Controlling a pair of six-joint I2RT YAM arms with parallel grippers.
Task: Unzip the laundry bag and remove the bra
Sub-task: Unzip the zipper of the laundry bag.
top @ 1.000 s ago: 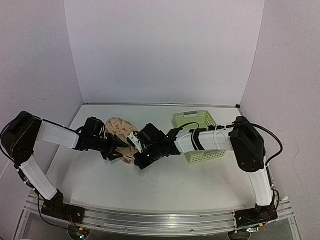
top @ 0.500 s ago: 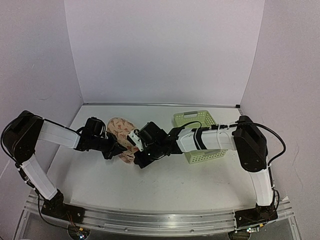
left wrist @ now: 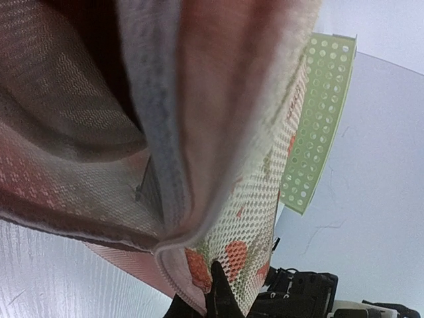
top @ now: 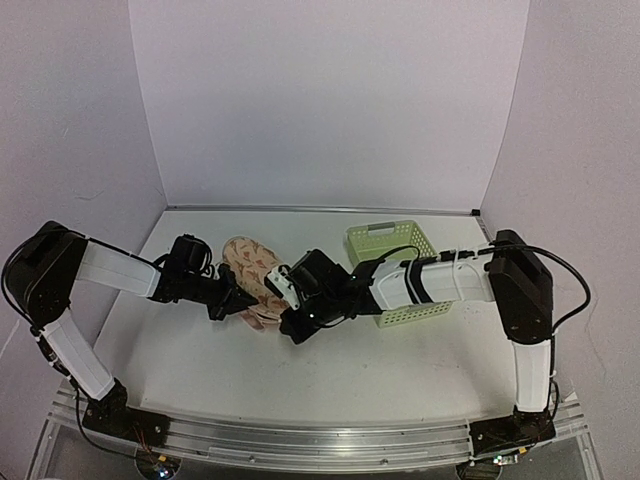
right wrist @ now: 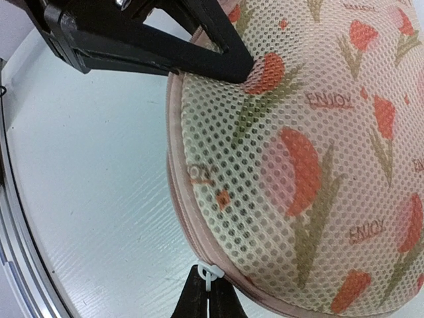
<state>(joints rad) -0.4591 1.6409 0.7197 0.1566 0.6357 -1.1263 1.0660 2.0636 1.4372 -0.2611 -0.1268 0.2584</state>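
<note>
The laundry bag, beige-pink mesh with orange-red flower prints, lies left of the table's centre. My left gripper is shut on the bag's near-left edge; one black finger presses the mesh, and its fingers show at the top of the right wrist view. My right gripper is shut on the white zipper pull at the bag's rim. The bag's seam gapes, showing a pale inside. I cannot make out the bra; only dark shadow shows deep in the gap.
A pale green plastic mesh basket stands right of the bag, behind my right forearm, and its holed wall shows in the left wrist view. White walls close the back and sides.
My left gripper has shut on the bag's edge. My right arm has shifted a little rightward with the zipper pull, and the bag has moved slightly right with it.
</note>
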